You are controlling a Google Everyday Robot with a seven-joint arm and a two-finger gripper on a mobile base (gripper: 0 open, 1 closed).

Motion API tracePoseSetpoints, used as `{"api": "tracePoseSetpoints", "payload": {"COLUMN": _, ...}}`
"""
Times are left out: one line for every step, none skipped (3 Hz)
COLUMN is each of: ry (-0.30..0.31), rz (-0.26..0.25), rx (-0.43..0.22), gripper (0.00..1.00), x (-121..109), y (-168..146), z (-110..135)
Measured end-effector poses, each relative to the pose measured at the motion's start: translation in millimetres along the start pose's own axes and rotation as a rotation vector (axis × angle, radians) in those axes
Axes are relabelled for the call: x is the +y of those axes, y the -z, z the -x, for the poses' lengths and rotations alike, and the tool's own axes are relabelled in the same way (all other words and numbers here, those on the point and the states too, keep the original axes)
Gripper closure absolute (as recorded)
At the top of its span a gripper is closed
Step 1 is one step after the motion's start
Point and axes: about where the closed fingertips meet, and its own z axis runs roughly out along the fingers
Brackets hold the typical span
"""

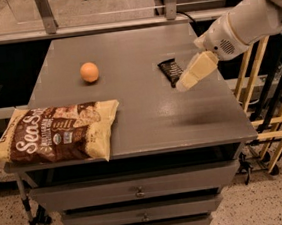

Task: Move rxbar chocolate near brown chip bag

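Note:
The rxbar chocolate [171, 71], a small flat black bar, lies on the grey table top [146, 114] right of centre. The brown chip bag [53, 135], dark brown with white script and cream-yellow edges, lies at the table's front left corner, overhanging the left edge. My gripper [187, 81] comes in from the upper right on a white arm; its cream tip hangs well above the table, over the bar's right end. It holds nothing that I can see.
An orange ball [89, 72] sits on the table left of centre, behind the bag. Drawers [139, 191] are below the table top. Wooden frames [272, 121] stand right of the table. A metal rail [97, 27] runs behind it.

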Motion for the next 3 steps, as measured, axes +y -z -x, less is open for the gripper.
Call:
{"api": "tracePoseSetpoints", "payload": {"ry": -0.021, "rz": 0.016, "rx": -0.009, "gripper": 0.0, "x": -14.2, "y": -33.7, "z": -5.1}}
{"api": "tracePoseSetpoints", "payload": {"ry": -0.069, "rz": -0.012, "rx": -0.03, "gripper": 0.0, "x": -30.5, "y": -57.5, "z": -14.5}}
{"api": "tracePoseSetpoints", "payload": {"ry": -0.119, "rz": -0.027, "rx": -0.042, "gripper": 0.0, "x": -54.1, "y": -92.7, "z": -16.2}}
